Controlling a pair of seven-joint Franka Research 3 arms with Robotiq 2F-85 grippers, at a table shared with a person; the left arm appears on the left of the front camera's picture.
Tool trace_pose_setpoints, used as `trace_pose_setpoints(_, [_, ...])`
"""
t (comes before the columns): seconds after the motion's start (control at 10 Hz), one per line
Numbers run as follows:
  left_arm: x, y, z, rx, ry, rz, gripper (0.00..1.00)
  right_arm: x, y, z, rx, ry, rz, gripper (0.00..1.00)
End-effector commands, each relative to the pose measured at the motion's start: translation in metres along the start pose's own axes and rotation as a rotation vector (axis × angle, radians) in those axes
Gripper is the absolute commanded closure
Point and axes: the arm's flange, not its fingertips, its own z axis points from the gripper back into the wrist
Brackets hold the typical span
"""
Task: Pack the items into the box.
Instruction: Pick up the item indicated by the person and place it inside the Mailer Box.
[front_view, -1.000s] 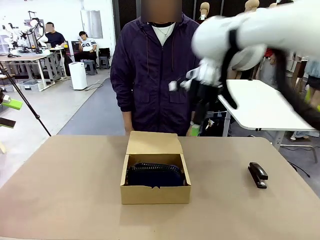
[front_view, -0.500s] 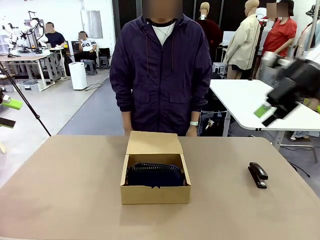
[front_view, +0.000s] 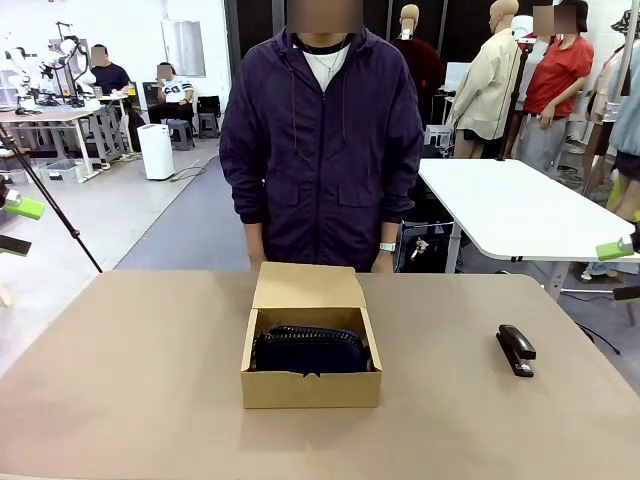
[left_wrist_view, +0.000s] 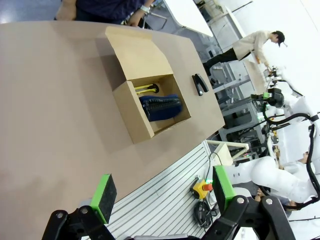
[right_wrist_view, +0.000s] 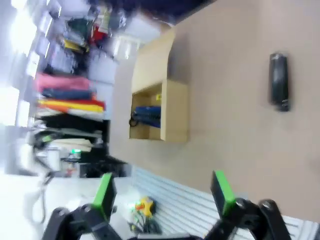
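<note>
Stapler (front_view: 516, 350) lies alone on the surface (front_view: 150, 380) in my front view, well right of the box (front_view: 311, 388), where the navy pouch (front_view: 310, 350) already sits. From the left wrist, my left pincer (left_wrist_view: 162, 192) gapes wide and empty, and a yellow knife (left_wrist_view: 145, 88) lies beside the pouch. From the right wrist, my right pincer (right_wrist_view: 164, 192) is equally spread and empty. I judge the stapler rigid, hefty and smooth, so I'd pinch across its narrow middle.

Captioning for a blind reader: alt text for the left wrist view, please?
An open cardboard box on a tan table holds a navy pouch and a yellow knife; a black stapler lies outside it. The left pincer hangs open.
</note>
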Motion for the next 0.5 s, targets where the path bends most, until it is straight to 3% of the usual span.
trace_pose_setpoints(0.0, [-0.0006,-0.0023,0.0015,0.002,0.006,0.012,0.00,0.0061,0.0298,-0.0076,-0.025,0.116,0.073,0.00])
trace_pose_setpoints(0.4, [-0.0006,-0.0023,0.0015,0.002,0.006,0.012,0.00,0.0061,0.0298,-0.0076,-0.025,0.116,0.073,0.00])
